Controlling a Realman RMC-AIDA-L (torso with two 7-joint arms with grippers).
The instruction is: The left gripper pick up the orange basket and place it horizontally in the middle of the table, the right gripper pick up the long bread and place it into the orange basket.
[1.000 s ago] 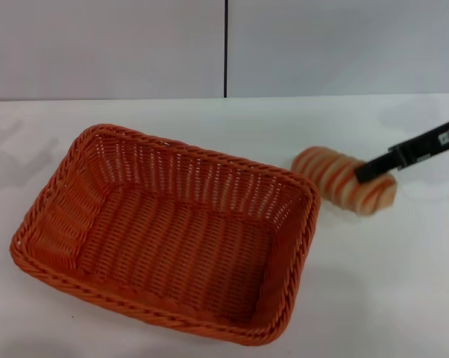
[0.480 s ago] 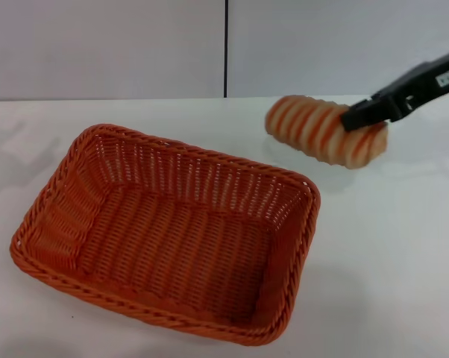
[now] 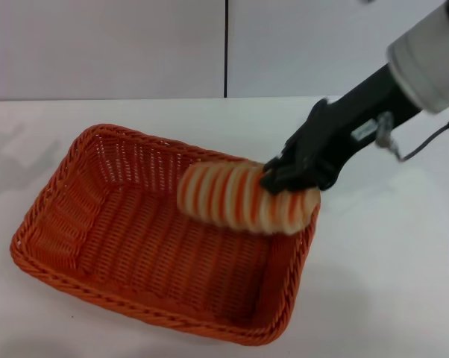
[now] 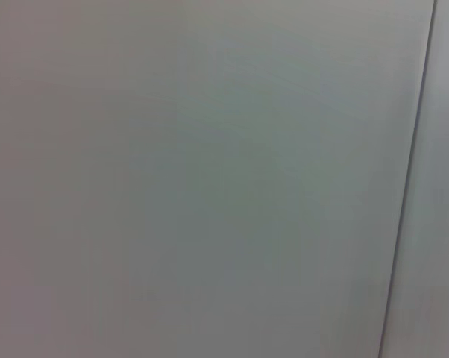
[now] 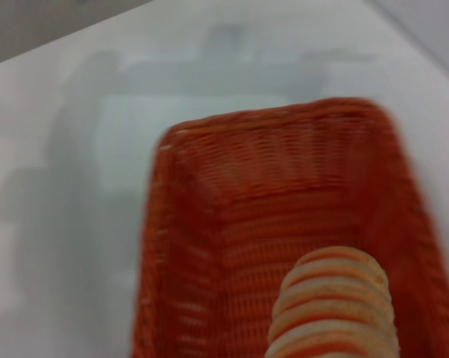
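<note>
The orange basket [image 3: 161, 231] lies on the white table [image 3: 388, 268], left of centre, its long side running across. Over its right half hangs the long bread [image 3: 232, 198], cream with orange-tan stripes, lifted off the basket floor. My right gripper [image 3: 277, 179] reaches in from the upper right and is shut on the bread's right end. The right wrist view looks down into the basket [image 5: 284, 194] with the bread [image 5: 336, 306] close to the camera. The left gripper shows in no view; its wrist camera faces a plain grey wall.
A grey wall with a dark vertical seam [image 3: 226, 48] stands behind the table. White tabletop lies bare to the right of and in front of the basket.
The bread went from resting on the table right of the basket, up into the air, then left and down over the basket's right half, carried by my right gripper.
</note>
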